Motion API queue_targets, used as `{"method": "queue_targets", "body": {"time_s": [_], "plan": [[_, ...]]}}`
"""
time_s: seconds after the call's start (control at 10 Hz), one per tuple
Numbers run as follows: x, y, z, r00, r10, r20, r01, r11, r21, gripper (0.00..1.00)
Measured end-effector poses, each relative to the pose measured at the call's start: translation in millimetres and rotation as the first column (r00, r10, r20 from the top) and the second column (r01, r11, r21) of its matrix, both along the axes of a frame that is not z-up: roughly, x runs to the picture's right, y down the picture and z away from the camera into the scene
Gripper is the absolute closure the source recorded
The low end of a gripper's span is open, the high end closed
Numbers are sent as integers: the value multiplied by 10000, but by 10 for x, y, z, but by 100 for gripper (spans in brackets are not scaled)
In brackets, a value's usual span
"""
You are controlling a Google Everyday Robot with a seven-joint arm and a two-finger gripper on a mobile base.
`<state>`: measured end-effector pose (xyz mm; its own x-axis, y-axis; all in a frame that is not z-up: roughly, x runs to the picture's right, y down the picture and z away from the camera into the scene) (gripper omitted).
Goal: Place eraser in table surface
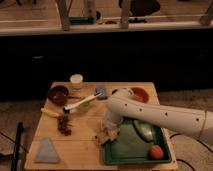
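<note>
The light-brown wooden table surface (82,142) carries everything here. My white arm reaches in from the right. Its gripper (105,134) hangs over the table, right over the dark green tray's (131,150) left edge. A small pale tan block that looks like the eraser (101,138) shows at the gripper's tip. I cannot tell whether it is held or whether it touches the wood.
The tray holds an orange fruit (157,151) and a pale green object (142,130). On the table are a grey-blue triangular cloth (47,150), a dark cluster (64,124), a yellow item (50,112), a white-handled brush (82,102), a dark bowl (58,93), a white cup (76,80) and a red bowl (138,94).
</note>
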<state>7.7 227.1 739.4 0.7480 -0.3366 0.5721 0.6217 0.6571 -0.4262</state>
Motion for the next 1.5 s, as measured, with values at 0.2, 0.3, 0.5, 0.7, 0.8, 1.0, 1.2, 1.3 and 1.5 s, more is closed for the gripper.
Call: {"method": "queue_targets", "body": {"time_s": [0.2,0.3,0.5,0.7,0.8,1.0,1.2,1.3,1.5], "plan": [[-100,-62,-129,9996,-255,124,252,9994,231,98],[-122,-64,-164,9992,-369,149,364,9988,325,98],[-189,-85,-223,9980,-560,292,545,9972,516,98],[-255,-99,-263,9952,-794,564,757,9950,656,98],[-338,-109,-283,9913,-1020,835,958,9926,748,98],[-521,-112,-295,9822,-1370,1285,1267,9883,853,98],[-631,-109,-300,9712,-1677,1693,1518,9830,1032,98],[-723,-102,-305,9630,-1859,1949,1663,9796,1125,98],[-884,-79,-307,9473,-2167,2358,1915,9735,1253,98]]}}
